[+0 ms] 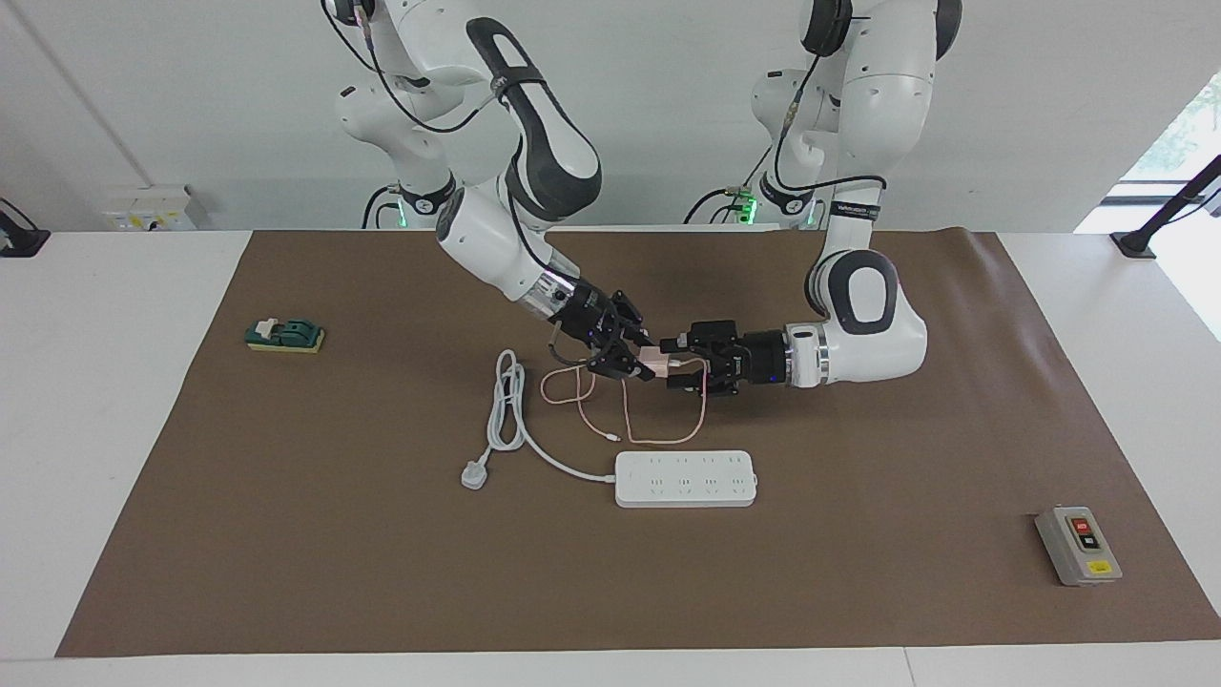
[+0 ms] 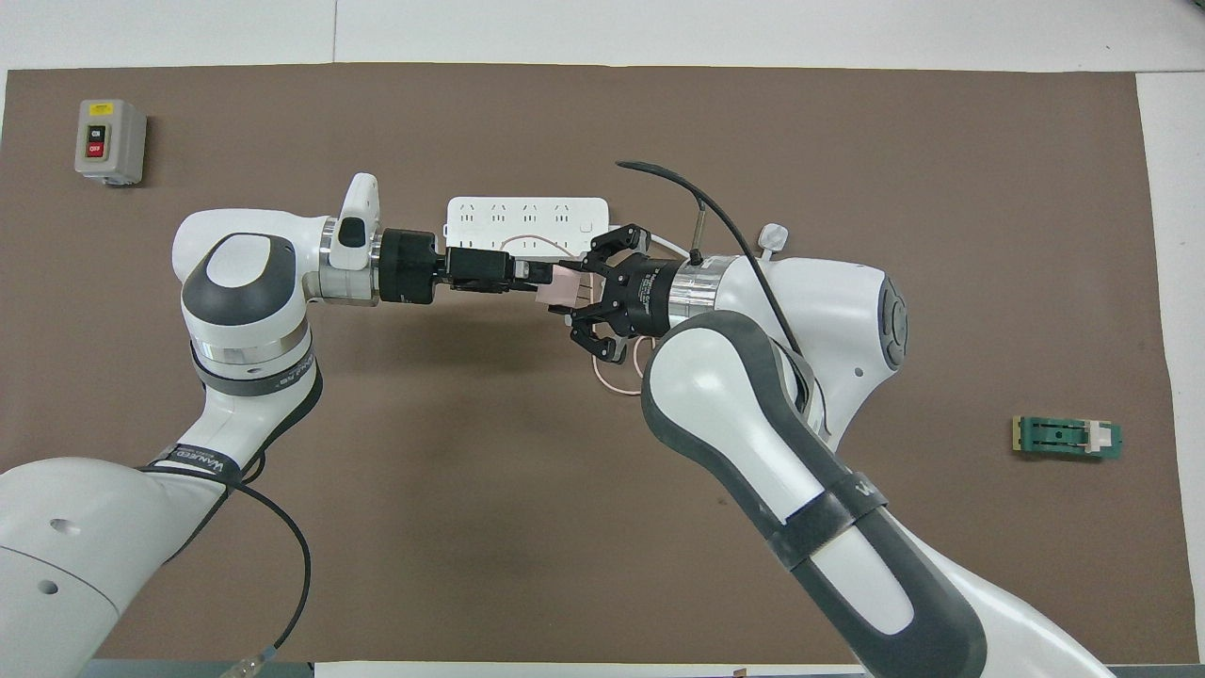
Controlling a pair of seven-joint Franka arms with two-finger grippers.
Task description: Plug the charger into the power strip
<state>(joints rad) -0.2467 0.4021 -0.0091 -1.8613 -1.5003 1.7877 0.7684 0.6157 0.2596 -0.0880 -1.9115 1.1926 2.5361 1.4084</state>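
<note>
1. At mid-height, by the edge of the facing view at the right arm's end of the table, a small green block (image 1: 284, 334) lies on the brown mat (image 1: 858, 572). It plays no part in the task.
2. Just above the frame's centre, the right gripper (image 1: 637, 363) hangs over the mat, clenched on the charger (image 1: 656, 361).
3. The charger is therefore in the air at the centre of the frame. Its thin pink cable (image 1: 658, 437) droops in loops onto the mat below it.
4. The left gripper (image 1: 679, 364) meets the charger from the other end, level with it. Whether it grasps the charger yet cannot be told.
5. The step in hand looks like a handover of the charger from the right gripper to the left.
6. Below the centre, the power strip (image 1: 685, 478) lies flat, sockets up, well apart from the charger. Its thick cord runs to a white plug (image 1: 474, 474) lying unplugged on the mat.
7. The next move probably calls for a firm left grip before the right gripper lets go. The prongs must then be turned down and lined up over a socket, with the cable kept clear.
8. In the lower corner at the left arm's end, a grey switch box (image 1: 1078, 544) sits untouched.
</note>
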